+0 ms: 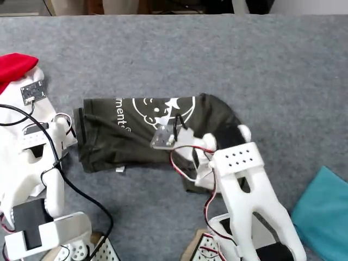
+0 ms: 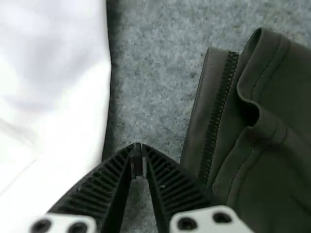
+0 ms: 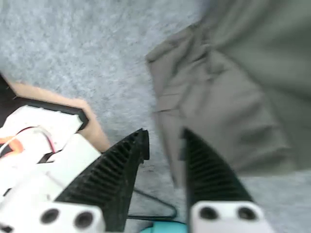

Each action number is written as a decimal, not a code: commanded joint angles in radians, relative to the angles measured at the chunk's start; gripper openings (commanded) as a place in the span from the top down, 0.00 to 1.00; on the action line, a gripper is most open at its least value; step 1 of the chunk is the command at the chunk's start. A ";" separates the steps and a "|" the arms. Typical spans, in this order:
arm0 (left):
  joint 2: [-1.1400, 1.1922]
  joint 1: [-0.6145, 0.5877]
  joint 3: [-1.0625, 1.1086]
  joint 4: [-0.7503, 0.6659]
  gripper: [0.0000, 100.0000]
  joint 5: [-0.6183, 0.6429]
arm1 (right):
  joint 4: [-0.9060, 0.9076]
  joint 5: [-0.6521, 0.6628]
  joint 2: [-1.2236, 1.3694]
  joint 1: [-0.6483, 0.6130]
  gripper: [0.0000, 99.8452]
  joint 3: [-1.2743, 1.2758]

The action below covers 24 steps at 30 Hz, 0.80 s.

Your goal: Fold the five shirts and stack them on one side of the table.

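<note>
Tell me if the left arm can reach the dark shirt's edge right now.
Probably yes. The left gripper, shut, sits over bare table right beside the hem of the dark shirt, nothing between them; it would need to open first.

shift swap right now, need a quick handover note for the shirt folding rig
Left gripper: shut, empty, over bare table between the white shirt and the dark shirt.
Right gripper: open, at the dark shirt's near right edge.
Things: dark shirt mid-table, partly folded, right end bunched. White shirt on the left side, red shirt at its far end. Teal shirt at the near right edge.
Done: a pile seems begun on the left.
Left: finish the dark shirt, stack it, then probably the teal one.
</note>
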 commanded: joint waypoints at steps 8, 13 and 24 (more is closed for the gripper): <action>-0.024 -0.005 -0.002 -0.014 0.98 0.005 | -0.302 -0.026 0.266 0.004 0.99 0.082; -0.024 -0.005 -0.002 -0.014 0.98 0.005 | -0.351 -0.026 0.372 -0.004 0.99 0.087; -0.024 -0.005 -0.003 -0.014 0.98 0.005 | -0.354 -0.097 0.364 -0.176 0.99 0.077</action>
